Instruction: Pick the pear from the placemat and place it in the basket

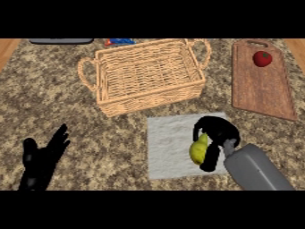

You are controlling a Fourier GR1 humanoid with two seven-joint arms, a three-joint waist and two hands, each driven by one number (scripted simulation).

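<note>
the right hand [215, 134] curls round the pear [199, 150] on the placemat [171, 143] just below the basket [148, 74]; best lift straight up to clear the basket's near rim, left hand [41, 159] resting open

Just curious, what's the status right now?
Right hand curled on yellow pear, over grey placemat. Left hand open, resting. Woven wicker basket unobstructed.
</note>
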